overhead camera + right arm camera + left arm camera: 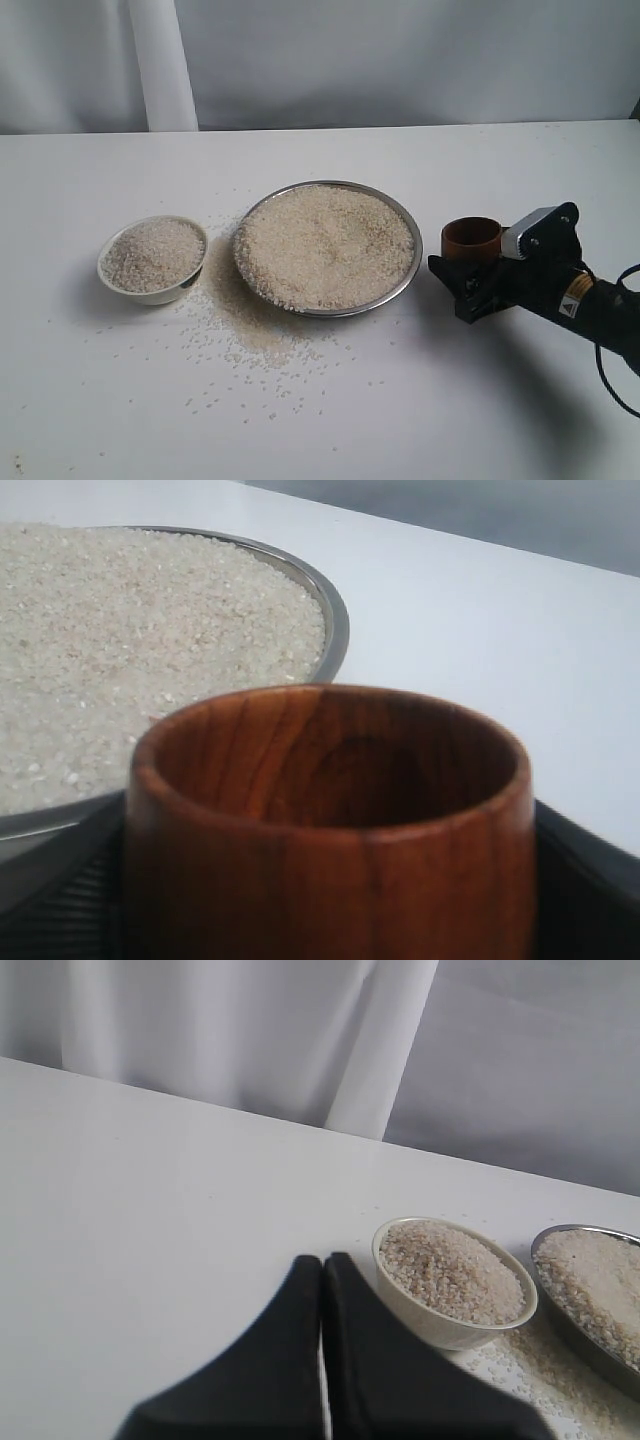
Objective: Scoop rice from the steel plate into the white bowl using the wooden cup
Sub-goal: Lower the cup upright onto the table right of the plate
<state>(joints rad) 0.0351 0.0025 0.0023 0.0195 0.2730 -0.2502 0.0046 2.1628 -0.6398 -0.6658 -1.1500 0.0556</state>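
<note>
The steel plate [404, 282] lies mid-table, heaped with rice [325, 243]. To its left stands the white bowl [150, 289], filled with a mound of rice [152, 254]. The wooden cup [471, 238] stands upright just right of the plate, and its inside looks empty in the right wrist view. My right gripper [465, 270] is shut on the wooden cup [330, 820], with a dark finger pressed against each side. My left gripper [322, 1257] is shut on nothing, high above the table and well short of the white bowl [440, 1318]; the exterior view does not show it.
Spilled rice grains [240, 325] lie thick on the white table [400, 420] between bowl and plate and scatter toward the front. A white curtain [160, 60] hangs behind the table's back edge.
</note>
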